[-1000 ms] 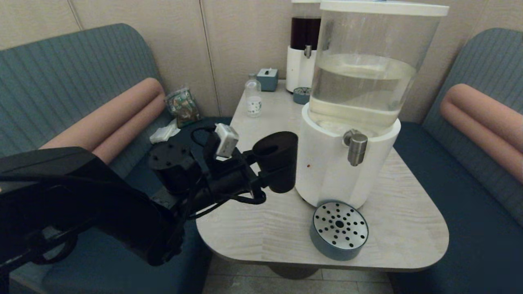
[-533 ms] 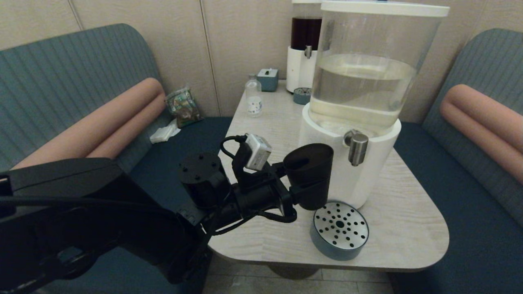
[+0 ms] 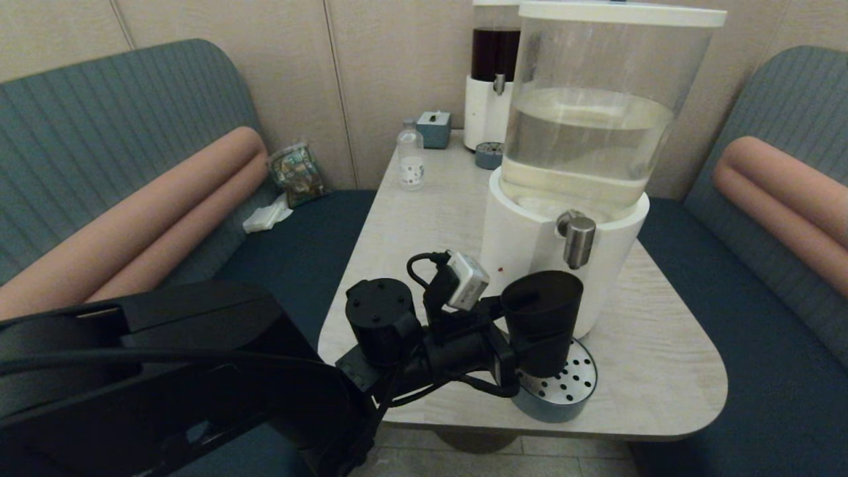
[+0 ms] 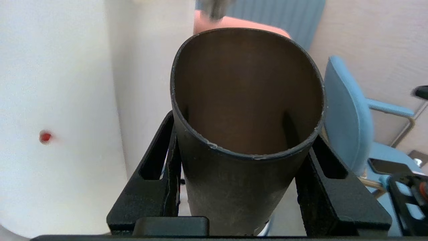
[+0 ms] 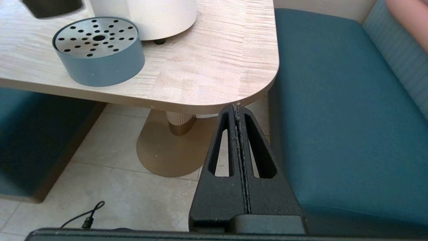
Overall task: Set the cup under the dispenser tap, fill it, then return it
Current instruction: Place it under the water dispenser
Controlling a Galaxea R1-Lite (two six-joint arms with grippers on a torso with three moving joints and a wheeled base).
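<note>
Here the left gripper (image 3: 530, 334) clamps the cup (image 3: 543, 321) by its sides, mouth up, so it can catch liquid. The cup hangs over the drip tray (image 3: 563, 391), just short of the tap (image 3: 578, 242) (slightly to its left). The right gripper (image 5: 239, 108), fingers pressed together, idles beside the table (image 5: 217, 67).

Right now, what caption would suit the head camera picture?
Left hand holds the dark cup over the round drip tray, just below the dispenser tap.
</note>
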